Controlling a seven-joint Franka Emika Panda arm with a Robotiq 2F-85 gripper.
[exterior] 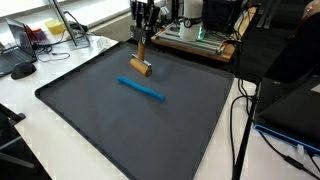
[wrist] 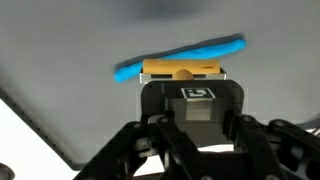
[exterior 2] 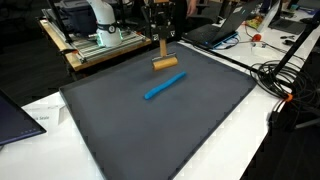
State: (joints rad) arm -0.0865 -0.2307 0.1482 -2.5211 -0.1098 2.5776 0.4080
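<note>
The claw (exterior: 142, 42) clamps the wooden roller (exterior: 140, 66) upright over the dark grey mat (exterior: 90, 110), beyond the blue plastic stick (exterior: 141, 89). This looks like a carrying step, and moving on needs a steady grip.

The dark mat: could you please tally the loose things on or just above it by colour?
Blue: 1, the blue stick
Wood-coloured: 1, the wooden roller, its handle gripped in the tool
Total: 2 over the dark mat
</note>
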